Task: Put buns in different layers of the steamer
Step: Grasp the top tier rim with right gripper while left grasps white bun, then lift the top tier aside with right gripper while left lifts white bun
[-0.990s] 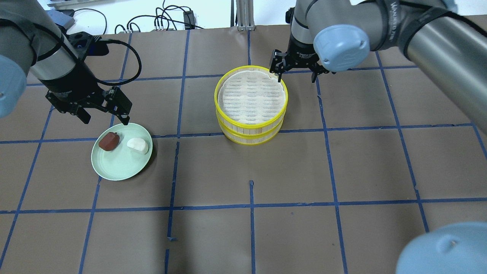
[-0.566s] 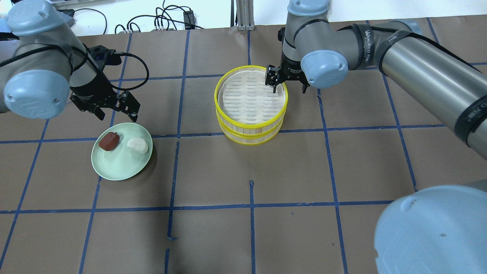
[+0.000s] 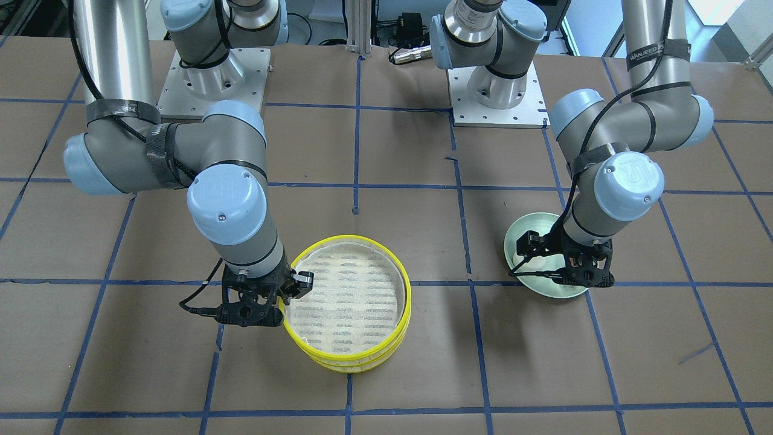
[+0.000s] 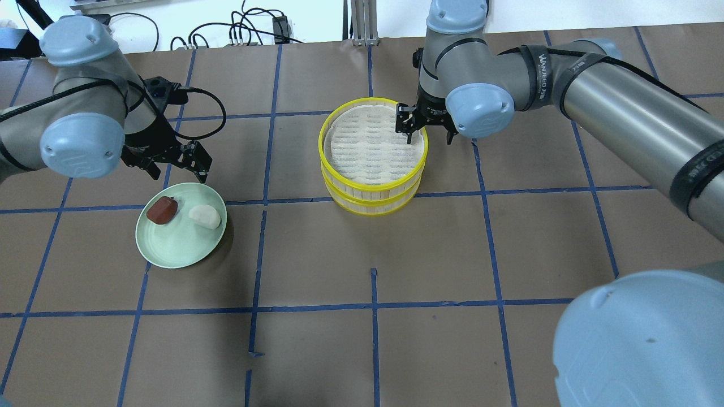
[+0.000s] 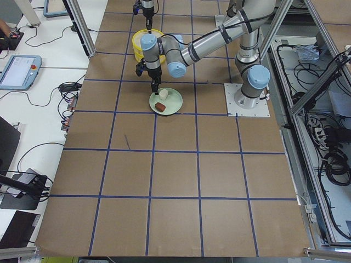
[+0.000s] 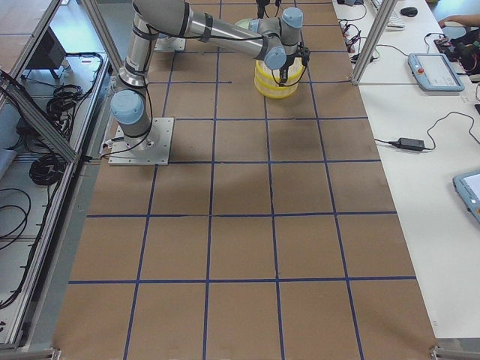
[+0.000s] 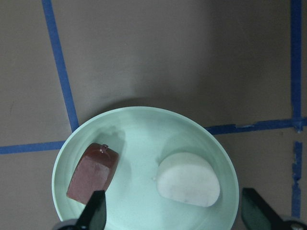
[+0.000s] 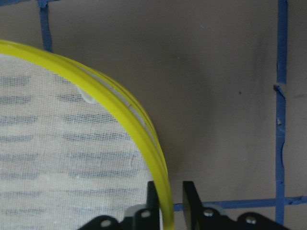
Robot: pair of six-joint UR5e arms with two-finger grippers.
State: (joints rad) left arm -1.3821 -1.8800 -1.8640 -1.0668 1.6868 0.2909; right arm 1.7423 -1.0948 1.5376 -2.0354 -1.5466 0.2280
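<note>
While the right gripper [image 8: 168,201] closes on the steamer [image 4: 373,158] top rim at two o'clock, the left gripper [image 7: 175,211], spread wide, hangs over the plate [image 4: 181,249] holding both buns [image 4: 205,216], bare table all around.

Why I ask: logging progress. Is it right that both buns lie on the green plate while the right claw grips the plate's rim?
Not quite. Both buns lie on the green plate, but the right claw straddles the steamer top rim, as the right wrist view shows.
</note>
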